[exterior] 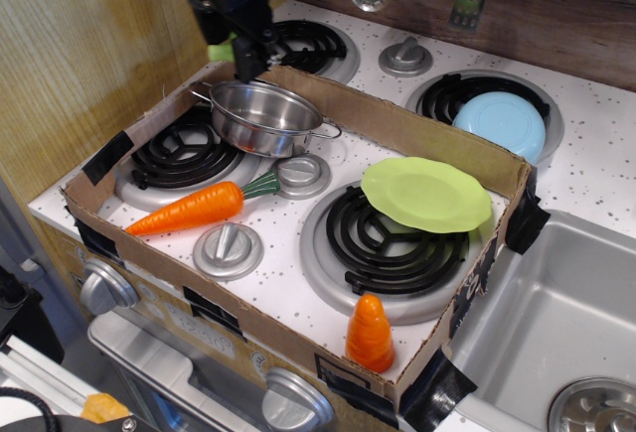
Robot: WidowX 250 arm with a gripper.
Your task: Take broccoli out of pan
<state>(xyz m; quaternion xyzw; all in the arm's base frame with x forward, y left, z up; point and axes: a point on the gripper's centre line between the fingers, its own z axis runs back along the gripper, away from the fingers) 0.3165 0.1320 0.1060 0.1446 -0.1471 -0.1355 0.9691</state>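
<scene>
The shiny steel pan sits on the back-left burner inside the cardboard tray, and its bowl looks empty. My gripper is above and behind the pan's left rim, at the tray's back wall. It is shut on the small light-green broccoli, which shows at the left of the fingers, held clear of the pan.
An orange carrot lies in front of the pan. A lime-green plate rests on the front-right burner. A small orange cone stands at the tray's front edge. A blue plate is outside the cardboard wall. The sink is at right.
</scene>
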